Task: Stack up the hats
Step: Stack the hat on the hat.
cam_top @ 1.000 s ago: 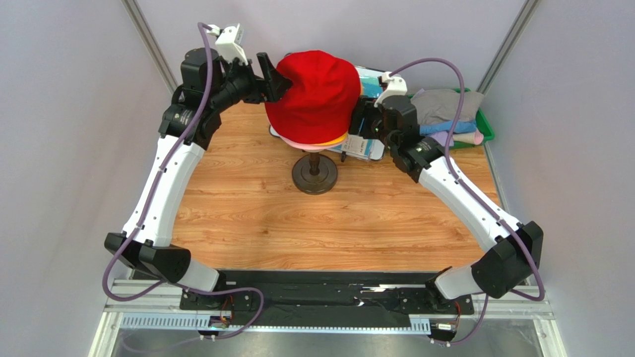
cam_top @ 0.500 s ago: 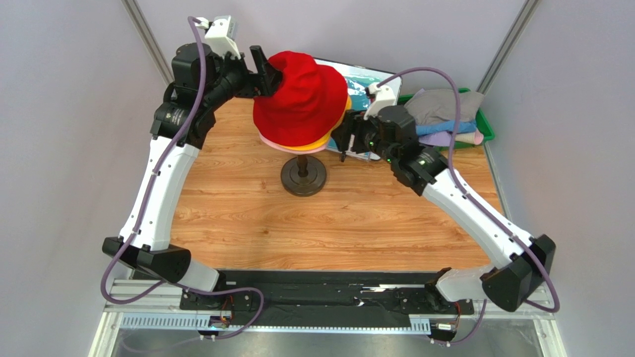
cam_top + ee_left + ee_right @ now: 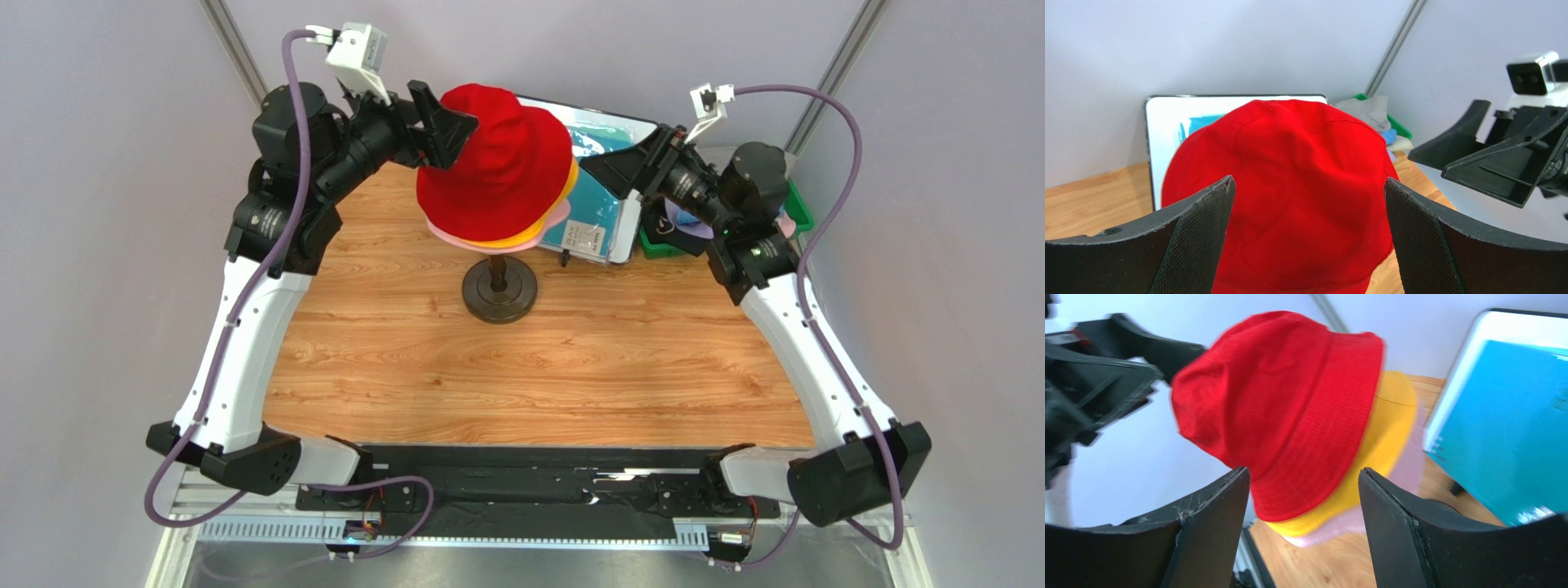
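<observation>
Red hat (image 3: 497,153): is sitting on top of the stack, above the stand (image 3: 499,292) at the far middle of the tabletop (image 3: 405,355).
Orange-yellow hat (image 3: 1389,435): is lying directly under it, with its brim showing.
Pink hat (image 3: 1413,468): is lying lowest, so three are stacked.
Left end effector (image 3: 1309,184): is standing wide apart at the left of the stack, clamping nothing.
Right end effector (image 3: 1303,474): is holding its fingers apart, empty, to the right of the stack.
Green tray (image 3: 800,208): is keeping folded and rolled cloths at the far right. These are not part of the stacking, I judge.

Teal sheet (image 3: 599,194) stands just right of the red hat (image 3: 497,153); table (image 3: 552,361) in front lies open.
</observation>
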Controlling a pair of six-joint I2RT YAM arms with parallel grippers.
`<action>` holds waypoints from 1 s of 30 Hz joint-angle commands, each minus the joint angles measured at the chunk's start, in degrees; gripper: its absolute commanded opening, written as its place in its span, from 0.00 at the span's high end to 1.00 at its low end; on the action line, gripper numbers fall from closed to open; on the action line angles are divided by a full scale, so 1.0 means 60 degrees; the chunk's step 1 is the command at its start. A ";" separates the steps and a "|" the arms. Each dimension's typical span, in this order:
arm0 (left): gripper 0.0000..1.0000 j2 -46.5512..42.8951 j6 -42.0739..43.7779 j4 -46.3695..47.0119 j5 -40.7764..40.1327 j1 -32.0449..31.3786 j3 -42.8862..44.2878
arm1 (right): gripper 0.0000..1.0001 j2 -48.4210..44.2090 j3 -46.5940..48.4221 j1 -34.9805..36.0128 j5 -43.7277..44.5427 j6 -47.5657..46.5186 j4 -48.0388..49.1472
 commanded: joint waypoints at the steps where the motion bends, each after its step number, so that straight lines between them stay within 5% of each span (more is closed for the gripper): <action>1: 0.06 0.0407 -0.0018 0.0221 0.0445 -0.0014 -0.0190 | 0.30 0.0784 0.0322 -0.0027 -0.1528 0.1497 0.2533; 30: 0.06 0.0320 0.0026 0.0455 0.0474 -0.0014 -0.0586 | 0.31 0.2589 0.0454 -0.0027 -0.2421 0.2991 0.4863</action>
